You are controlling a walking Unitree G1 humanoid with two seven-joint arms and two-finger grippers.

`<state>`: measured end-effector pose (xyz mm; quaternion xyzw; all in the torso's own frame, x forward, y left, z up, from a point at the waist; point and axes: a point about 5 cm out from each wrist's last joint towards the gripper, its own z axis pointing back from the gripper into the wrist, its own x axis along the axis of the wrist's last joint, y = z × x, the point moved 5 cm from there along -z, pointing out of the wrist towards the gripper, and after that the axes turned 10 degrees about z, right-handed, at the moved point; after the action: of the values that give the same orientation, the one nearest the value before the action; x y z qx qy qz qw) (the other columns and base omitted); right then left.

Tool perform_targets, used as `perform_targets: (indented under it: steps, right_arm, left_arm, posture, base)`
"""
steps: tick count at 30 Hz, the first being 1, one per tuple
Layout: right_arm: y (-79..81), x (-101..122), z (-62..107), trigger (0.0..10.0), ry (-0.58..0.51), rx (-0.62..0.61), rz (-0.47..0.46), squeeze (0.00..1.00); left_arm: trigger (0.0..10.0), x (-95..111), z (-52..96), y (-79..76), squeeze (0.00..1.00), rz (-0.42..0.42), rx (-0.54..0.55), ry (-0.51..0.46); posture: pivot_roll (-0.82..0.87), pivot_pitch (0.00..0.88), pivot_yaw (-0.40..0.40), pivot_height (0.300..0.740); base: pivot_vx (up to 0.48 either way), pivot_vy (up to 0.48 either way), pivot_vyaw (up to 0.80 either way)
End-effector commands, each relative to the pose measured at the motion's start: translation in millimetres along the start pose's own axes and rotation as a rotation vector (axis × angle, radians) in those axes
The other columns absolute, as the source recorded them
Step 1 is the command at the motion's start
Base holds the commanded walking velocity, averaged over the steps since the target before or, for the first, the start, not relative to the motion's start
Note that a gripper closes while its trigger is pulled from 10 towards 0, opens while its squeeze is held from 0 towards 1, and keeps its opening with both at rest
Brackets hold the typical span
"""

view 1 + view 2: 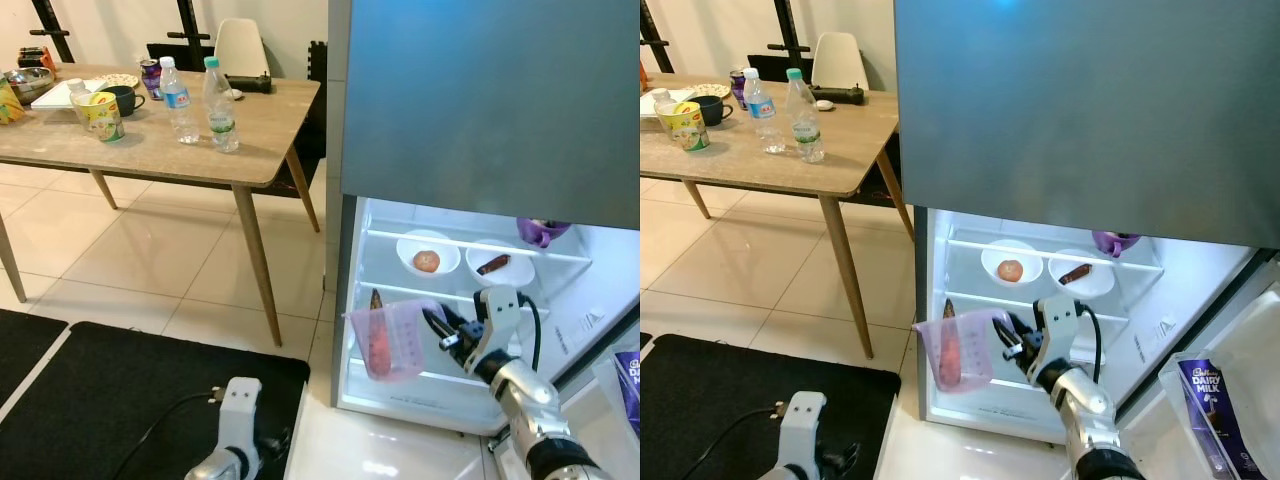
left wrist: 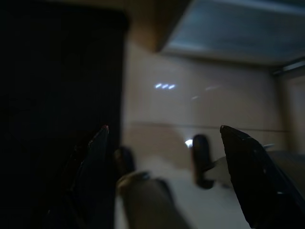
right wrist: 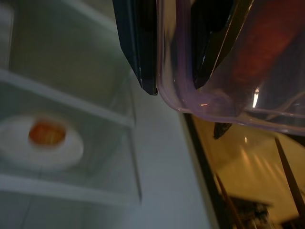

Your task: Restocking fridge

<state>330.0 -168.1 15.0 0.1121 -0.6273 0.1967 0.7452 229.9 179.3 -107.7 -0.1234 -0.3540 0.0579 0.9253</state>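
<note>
At open fridge [image 1: 600, 300] | right end effector [image 1: 437, 327] clamps tub [image 1: 395, 338] rim | carrot [image 1: 379, 340] upright, long axis vertical

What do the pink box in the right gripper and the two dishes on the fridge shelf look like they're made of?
The pink box, pinched by its rim in the right gripper, looks like thin translucent plastic: the carrot inside shows through its wall. The two dishes are plain glossy white, probably ceramic, though melamine would look the same here.
</note>
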Motion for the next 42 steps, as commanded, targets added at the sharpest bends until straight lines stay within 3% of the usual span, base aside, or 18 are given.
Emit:
perform_targets:
  steps: [1,3,5,7,11,12,15,20,23,28,35,42]
  right_arm:
    - [2.3,-3.1,0.6,10.0,0.008,-0.001,0.009,0.0]
    - [19.8,-13.1,9.9,10.0,-0.011,0.067,-0.048,0.0]
    - [19.8,-13.1,9.9,10.0,-0.011,0.067,-0.048,0.0]
    - [42.5,-7.6,14.1,10.0,-0.087,0.192,-0.122,0.0]
    - [49.1,-4.0,14.9,10.0,-0.113,0.232,-0.143,0.0]
    - [60.2,6.1,14.9,10.0,-0.166,0.304,-0.174,0.0]
    - [66.8,16.3,14.4,10.0,-0.213,0.357,-0.187,0.0]
    - [67.4,31.8,9.9,10.0,-0.275,0.36,-0.162,0.0]
    - [63.4,44.8,2.7,10.0,-0.318,0.301,-0.108,0.0]
    - [66.8,61.9,-2.3,10.0,-0.38,0.283,-0.087,0.0]
    - [78.6,79.3,-12.0,10.0,-0.42,0.328,-0.072,0.0]
    - [71.3,86.7,-12.7,10.0,-0.446,0.303,-0.069,0.0]
  left_arm:
    - [10.0,-3.8,3.0,8.8,0.0,0.01,0.03,0.014]
    - [10.0,-8.7,8.0,22.7,0.0,0.008,0.088,0.024]
    - [10.0,-8.7,8.0,22.7,0.0,0.008,0.088,0.024]
    - [10.0,-12.0,10.4,29.3,0.0,0.016,0.12,0.036]
    - [10.0,-13.6,10.9,30.3,0.0,0.019,0.126,0.042]
    - [10.0,-23.8,13.4,32.9,0.0,0.026,0.144,0.078]
    - [10.0,-35.9,16.6,34.5,0.0,0.034,0.16,0.112]
    - [10.0,-48.2,20.5,35.5,0.0,0.031,0.165,0.144]
    - [10.0,-60.4,26.0,39.2,0.0,0.017,0.172,0.182]
    - [10.0,-64.3,29.8,44.5,0.0,-0.009,0.174,0.205]
    - [10.0,-27.2,27.1,62.1,0.0,0.038,0.226,0.089]
    - [10.0,-21.5,27.7,65.7,0.0,0.043,0.226,0.077]
  posture:
    - [-0.07,0.024,-0.004,0.74]
    - [-0.07,0.041,0.013,0.74]
    - [-0.07,0.041,0.013,0.74]
    - [-0.09,0.038,0.018,0.74]
    - [-0.09,0.038,0.018,0.74]
    - [-0.08,0.039,0.015,0.74]
    - [-0.08,0.037,0.017,0.74]
    - [-0.07,0.038,0.028,0.74]
    - [-0.06,0.035,0.041,0.74]
    - [-0.05,0.038,0.042,0.74]
    - [0.0,0.021,0.043,0.74]
    - [-0.03,0.024,0.054,0.74]
  base:
    - [0.0,0.0,0.0]
    - [0.0,0.0,0.0]
    - [0.0,0.0,0.0]
    - [0.0,0.0,0.0]
    - [0.0,0.0,0.0]
    - [0.0,0.0,0.0]
    - [0.0,0.0,0.0]
    - [0.0,0.0,0.0]
    - [0.0,0.0,0.0]
    - [0.0,0.0,0.0]
    - [0.0,0.0,0.0]
    - [0.087,0.0,0.0]
